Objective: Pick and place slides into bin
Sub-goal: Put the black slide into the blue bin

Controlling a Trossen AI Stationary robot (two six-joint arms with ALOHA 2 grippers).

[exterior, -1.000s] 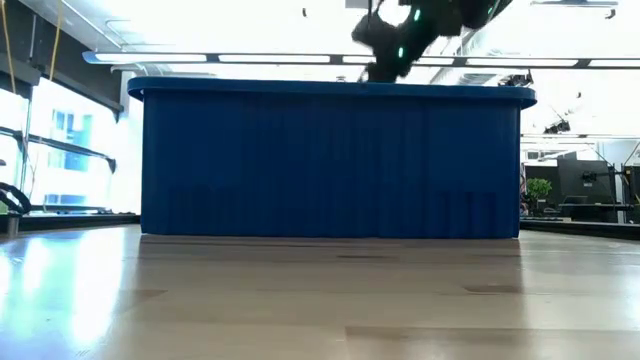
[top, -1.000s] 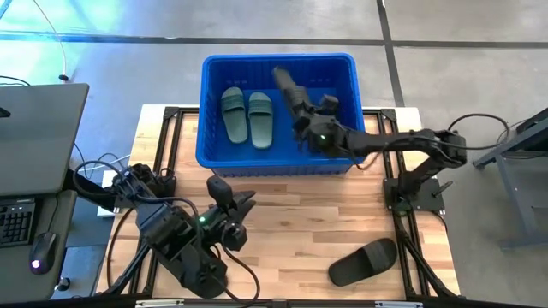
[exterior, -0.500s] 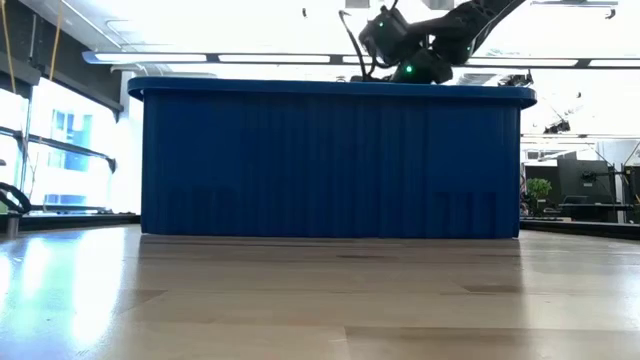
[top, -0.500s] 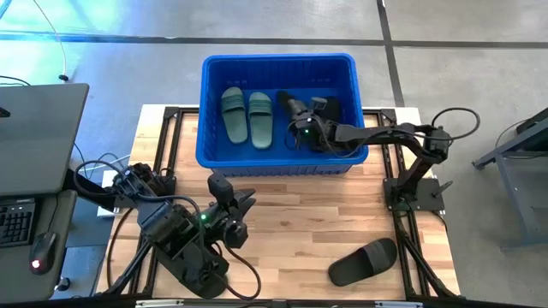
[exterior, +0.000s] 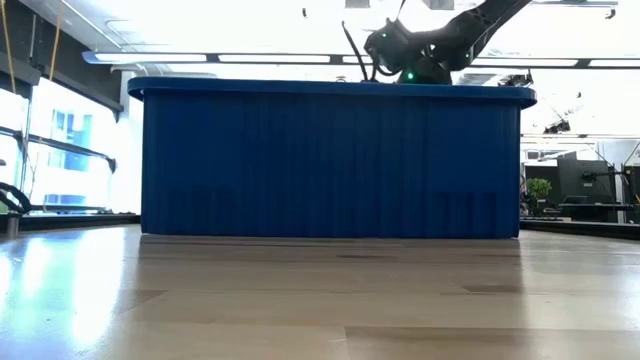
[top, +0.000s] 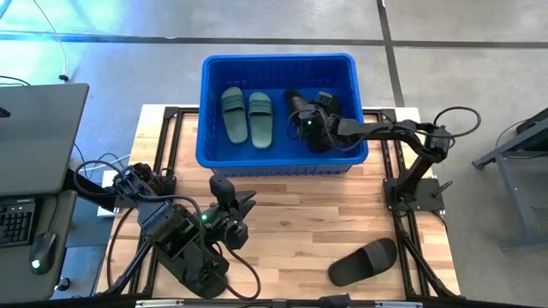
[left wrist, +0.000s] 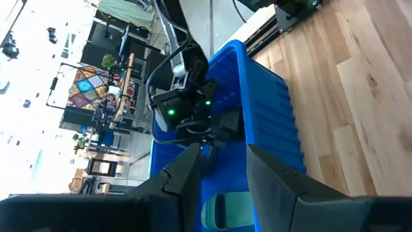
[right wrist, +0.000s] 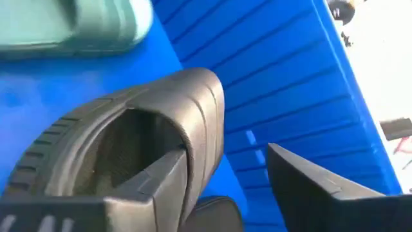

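The blue bin (top: pixel 278 158) stands at the table's far middle. Two green slides (top: pixel 247 116) lie side by side on its floor at the left. A black slide (top: pixel 295 104) lies in the bin right of them; it also shows in the right wrist view (right wrist: pixel 96 138). My right gripper (top: pixel 306 122) is down inside the bin at this slide, fingers open. More black slides (top: pixel 332 106) lie under its arm, partly hidden. One black slide (top: pixel 364 261) lies on the table near right. My left gripper (top: pixel 237 208) is open and empty over the table, near the bin's near wall. My right gripper has one finger (right wrist: pixel 158 180) at the mouth of the black slide's strap (right wrist: pixel 203 106) and the other finger (right wrist: pixel 315 187) well apart from it, with blue bin wall showing between. I cannot tell whether the first finger touches the strap. The slide lies on the bin's floor.
The bin's wall (exterior: pixel 330 160) fills the low view, with my right arm (exterior: pixel 410 50) above its rim. A laptop (top: pixel 34 145) and cables lie left of the table. Bare wood (top: pixel 291 231) lies between the bin and the table's near edge.
My right gripper has come down into the bin with the black slide and gone a little toward the table's left. The slide, a second ago tilted up over the bin's far part, now lies on the bin's floor beside the green slides.
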